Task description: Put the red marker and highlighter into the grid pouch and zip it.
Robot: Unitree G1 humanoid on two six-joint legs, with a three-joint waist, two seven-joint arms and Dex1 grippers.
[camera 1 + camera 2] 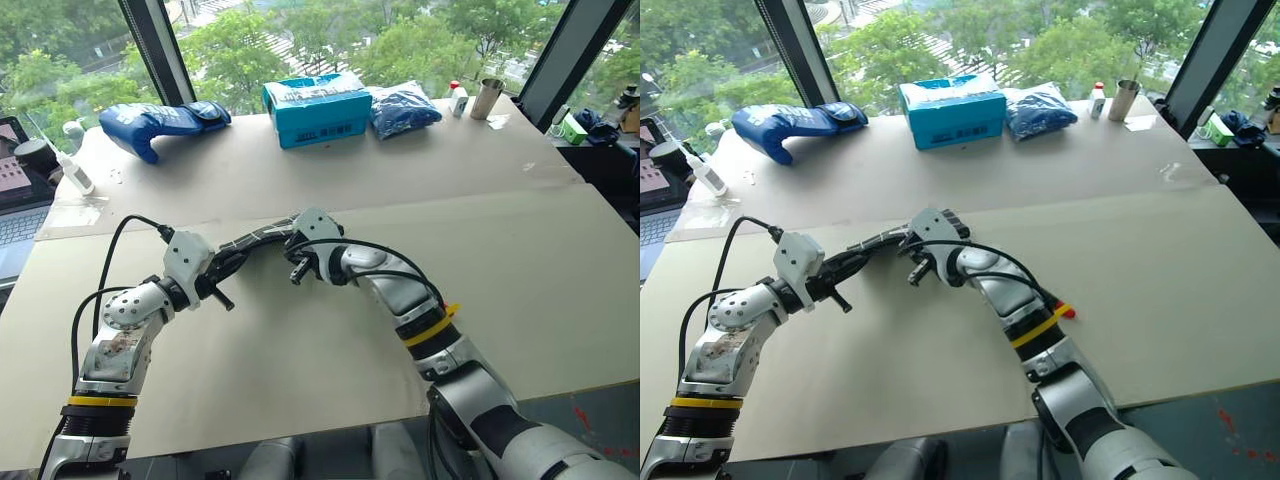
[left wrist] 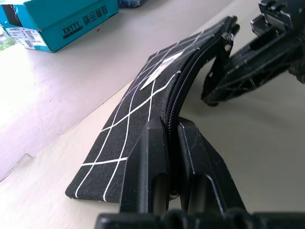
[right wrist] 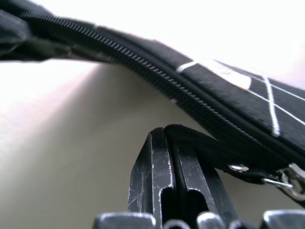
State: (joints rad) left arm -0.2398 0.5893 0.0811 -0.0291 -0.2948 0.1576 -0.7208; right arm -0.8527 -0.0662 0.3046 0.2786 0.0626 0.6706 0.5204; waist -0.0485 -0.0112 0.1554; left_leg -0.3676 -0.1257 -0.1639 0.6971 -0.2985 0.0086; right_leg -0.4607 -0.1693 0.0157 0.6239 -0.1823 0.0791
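- Grid pouch [image 2: 143,102]: black fabric with white grid lines and a small white label, held up off the counter [image 1: 520,280] between the two grippers, near the centre of the head view. Its zipper edge runs along the span from one gripper to the other, and the teeth look closed along the stretch in view.
- Counter: pale and broad; along its far edge, from about 10 to 1 o'clock, lie a blue glove [image 1: 160,125], a teal box [image 1: 318,110] and a blue bag [image 1: 403,107], all well apart from the pouch.
- Left gripper [image 2: 172,138]: at about 8 o'clock of the pouch, jaws clenched on the pouch's end, the zipper edge pinched between them.
- Right gripper [image 3: 167,143]: at the pouch's other end, about 3 o'clock, jaws clenched on the black zipper pull strap [image 3: 214,150], which hangs from the slider by a small metal ring [image 3: 281,181].
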